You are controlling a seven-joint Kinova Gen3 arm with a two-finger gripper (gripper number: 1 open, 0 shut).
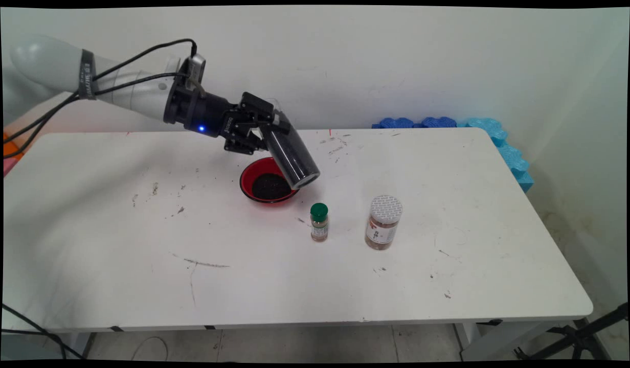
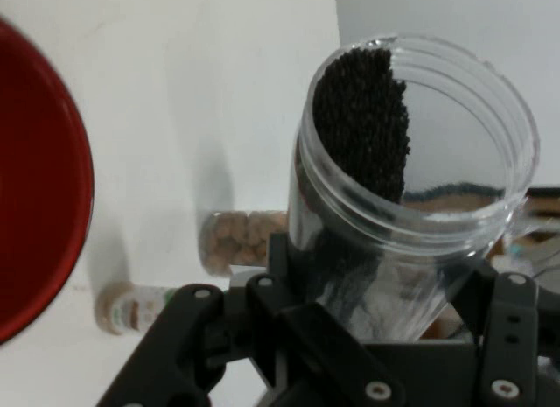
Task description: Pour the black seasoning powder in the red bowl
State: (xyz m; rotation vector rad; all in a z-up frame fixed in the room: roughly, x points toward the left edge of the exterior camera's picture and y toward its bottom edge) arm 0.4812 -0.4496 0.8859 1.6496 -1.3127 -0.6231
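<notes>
- Gripping for you: claw [image 1: 266, 134] clamped on tilted clear jar [image 1: 290, 152] of black grains, above red bowl [image 1: 253, 176].
- Near right: green-capped bottle [image 1: 319, 222], white-lidded jar [image 1: 383, 222], both upright on your surface [image 1: 115, 245].

Arm: we reach in from the upper left of the main view, our white forearm sloping down to the right above the table [image 1: 90, 214].
Cables: black cables run along our forearm, held by a dark strap, and hang off to the left.
Wrist: our black wrist section points down and right; a small blue light glows on it.
Camera: a small grey unit sits on top of our wrist.
Hand [image 1: 266, 130]: raised clear of the table, tipped downward to the right.
Fingers [image 2: 503, 337]: closed against the sides of a clear jar [image 1: 290, 153], which we hold tilted, mouth highest.
</notes>
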